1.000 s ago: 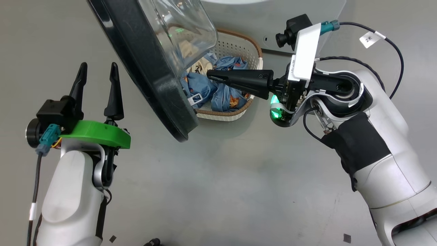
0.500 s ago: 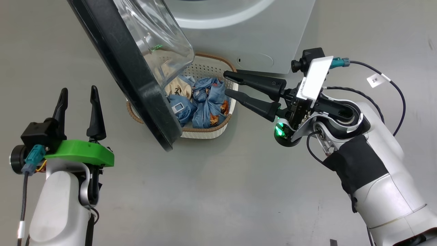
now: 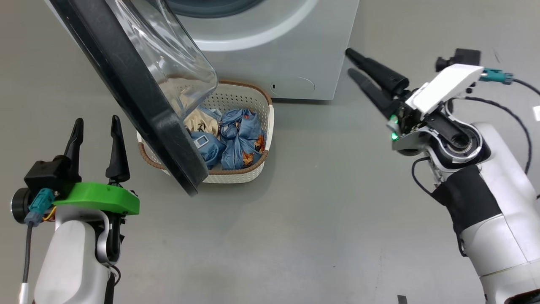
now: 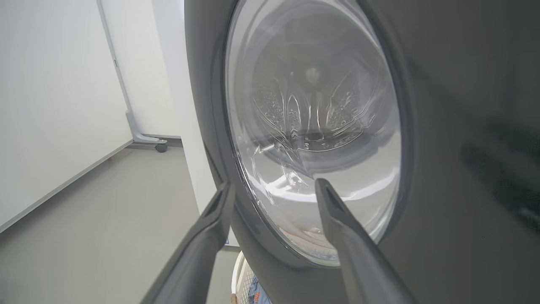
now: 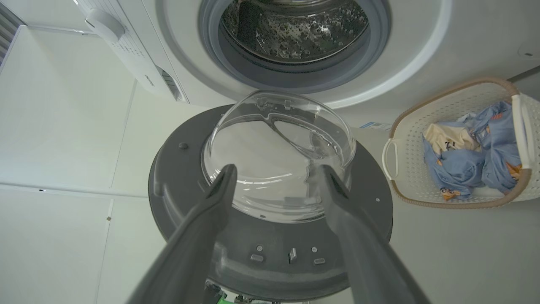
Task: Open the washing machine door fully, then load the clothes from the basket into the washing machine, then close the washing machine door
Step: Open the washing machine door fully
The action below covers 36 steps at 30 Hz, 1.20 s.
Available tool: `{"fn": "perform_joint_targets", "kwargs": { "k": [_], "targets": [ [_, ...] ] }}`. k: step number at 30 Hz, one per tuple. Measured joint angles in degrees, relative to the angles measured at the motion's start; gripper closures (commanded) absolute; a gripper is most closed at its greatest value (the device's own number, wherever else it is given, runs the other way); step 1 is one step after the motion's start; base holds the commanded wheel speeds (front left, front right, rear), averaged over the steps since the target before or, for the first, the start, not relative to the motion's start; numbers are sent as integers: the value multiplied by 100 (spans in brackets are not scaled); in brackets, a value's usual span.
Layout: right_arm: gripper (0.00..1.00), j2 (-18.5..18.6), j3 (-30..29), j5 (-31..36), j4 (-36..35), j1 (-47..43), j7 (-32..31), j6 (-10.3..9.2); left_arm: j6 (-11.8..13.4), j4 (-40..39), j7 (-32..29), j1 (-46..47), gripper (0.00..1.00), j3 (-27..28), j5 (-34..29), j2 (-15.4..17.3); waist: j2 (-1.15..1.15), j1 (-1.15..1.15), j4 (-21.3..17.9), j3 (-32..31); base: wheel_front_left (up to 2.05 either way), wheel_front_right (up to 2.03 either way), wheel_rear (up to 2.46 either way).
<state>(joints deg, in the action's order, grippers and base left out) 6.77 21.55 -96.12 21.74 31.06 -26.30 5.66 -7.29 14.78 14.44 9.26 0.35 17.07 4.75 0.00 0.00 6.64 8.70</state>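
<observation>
The washing machine stands at the top with its drum exposed. Its door, a black ring around a clear dome, hangs swung out to the left, over part of the basket. The light blue clothes lie bunched in that basket. My left gripper is open and empty, left of the door; the left wrist view faces the door past the left gripper. My right gripper is open and empty beside the machine's right corner. Past the right gripper I see the door's inner side, the basket and the clothes.
Grey floor spreads between both arms and in front of the basket. The round service flap sits low on the washer front. White wall panels and a castor foot lie beyond the door on the left.
The head camera has shifted, showing more of the washer. My right gripper went from shut to open and drew back to the right, away from the basket. The left gripper stayed open.
</observation>
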Motion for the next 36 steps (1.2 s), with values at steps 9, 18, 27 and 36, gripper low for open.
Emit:
{"fn": "perform_joint_targets", "kwargs": {
  "k": [9, 18, 27, 36],
  "targets": [
    [0, 427, -154, 1607, 8, 159, 1600, 85, 0, -56, 0, 1, 0, 1, -18, 2, 0, 0, -70, 12, 0, 0, 0],
    [0, 850, 41, 3281, 60, 210, 3134, 86, 0, -81, 0, -1, 0, 33, -41, 1, 0, 0, -101, 11, 0, 0, 0],
    [0, 1211, 613, 4767, 136, 249, 4090, 70, 0, -98, 0, -10, 0, 107, -42, -7, 0, 0, -111, -40, 0, 0, 0],
    [0, 1222, 669, 5294, 199, -81, 4095, -183, 0, -149, 0, -190, 0, 330, -92, -4, 0, 0, -197, -130, 0, 0, 0]
  ]
}}
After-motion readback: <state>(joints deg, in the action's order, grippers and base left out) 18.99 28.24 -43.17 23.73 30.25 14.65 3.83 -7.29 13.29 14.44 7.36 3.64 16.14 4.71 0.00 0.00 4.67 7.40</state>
